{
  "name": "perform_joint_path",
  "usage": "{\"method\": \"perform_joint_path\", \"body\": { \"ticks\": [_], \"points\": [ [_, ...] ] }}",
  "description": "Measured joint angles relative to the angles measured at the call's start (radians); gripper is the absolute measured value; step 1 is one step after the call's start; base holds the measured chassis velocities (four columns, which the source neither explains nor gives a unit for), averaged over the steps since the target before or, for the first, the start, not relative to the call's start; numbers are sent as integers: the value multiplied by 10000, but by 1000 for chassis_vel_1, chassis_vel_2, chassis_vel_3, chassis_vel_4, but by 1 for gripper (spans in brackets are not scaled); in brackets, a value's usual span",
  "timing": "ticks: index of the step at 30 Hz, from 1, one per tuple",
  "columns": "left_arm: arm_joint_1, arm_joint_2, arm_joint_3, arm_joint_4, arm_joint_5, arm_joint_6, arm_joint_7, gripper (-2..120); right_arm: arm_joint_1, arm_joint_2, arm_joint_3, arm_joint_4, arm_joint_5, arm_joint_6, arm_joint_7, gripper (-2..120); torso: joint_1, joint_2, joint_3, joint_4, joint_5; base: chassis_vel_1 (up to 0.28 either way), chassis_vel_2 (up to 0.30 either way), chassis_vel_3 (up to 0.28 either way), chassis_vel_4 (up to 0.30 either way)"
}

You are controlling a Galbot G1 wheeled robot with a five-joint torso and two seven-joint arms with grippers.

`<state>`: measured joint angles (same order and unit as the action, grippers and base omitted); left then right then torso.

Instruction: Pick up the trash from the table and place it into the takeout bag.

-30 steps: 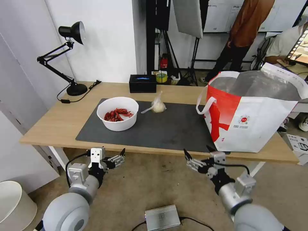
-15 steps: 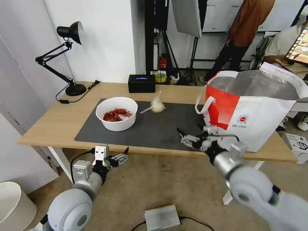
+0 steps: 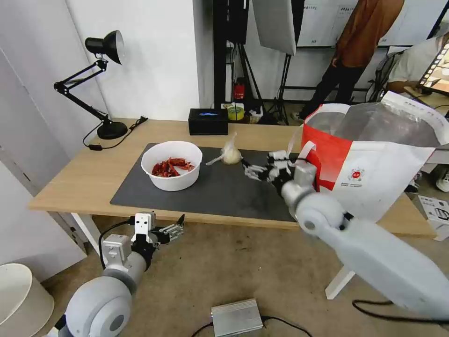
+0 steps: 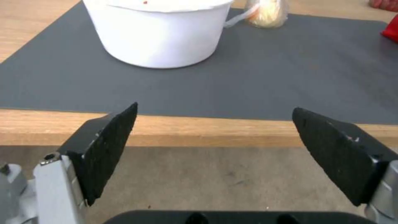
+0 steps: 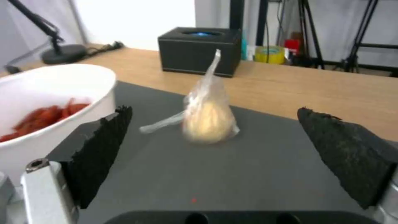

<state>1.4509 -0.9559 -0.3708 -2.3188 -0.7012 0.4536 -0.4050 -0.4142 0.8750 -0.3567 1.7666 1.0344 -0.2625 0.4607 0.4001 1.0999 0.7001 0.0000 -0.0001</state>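
On the table (image 3: 79,182), a white bowl of red crayfish shells (image 3: 171,164) sits at the left of the dark grey mat (image 3: 234,189). A knotted clear bag (image 3: 229,153) lies at the mat's far edge. The white and red takeout bag (image 3: 374,159) stands open at the right end. My right gripper (image 3: 250,169) hovers open over the mat, just right of the knotted bag (image 5: 207,115), which sits ahead between its fingers (image 5: 99,143) without touching them. My left gripper (image 3: 177,228) is open and empty just in front of the table's front edge, facing the bowl (image 4: 159,31).
A black desk lamp (image 3: 100,84) stands at the table's far left corner and a black rectangular box (image 3: 208,121) at the far edge. On the floor are a white bin (image 3: 21,299) and a silver box (image 3: 236,318). People are in the room behind.
My right arm has risen a little from in front of the table's front edge and reached forward over the mat, close to the knotted bag. The left arm has barely moved.
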Motion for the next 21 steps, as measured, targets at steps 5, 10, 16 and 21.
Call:
{"method": "perform_joint_path", "body": {
  "ticks": [5, 10, 16, 21],
  "points": [
    [-8, -40, 7, 17, 27, -45, -6, 100, 893, 796, -464, -993, 405, -821, 631, 100, 0, 0, 0, 1, 0, 0, 0, 0, 0],
    [-20, -56, 44, 44, 35, -67, -7, 100, 1655, 1759, -742, -2227, 584, -1313, 827, 100, 0, 0, 0, 0, -1, 0, 0, 0, 0],
    [-2, -44, 25, 50, 39, -79, -7, 100, 2290, 2664, -854, -3449, 593, -1732, 880, 100, 0, 0, 0, 3, -1, 0, 0, 0, 0],
    [51, -40, 6, 51, 63, -165, -6, 100, 2950, 3679, -928, -5362, 365, -1911, 810, 100, 0, 0, -1, 2, -1, 0, 0, 0, 0]
  ]
}}
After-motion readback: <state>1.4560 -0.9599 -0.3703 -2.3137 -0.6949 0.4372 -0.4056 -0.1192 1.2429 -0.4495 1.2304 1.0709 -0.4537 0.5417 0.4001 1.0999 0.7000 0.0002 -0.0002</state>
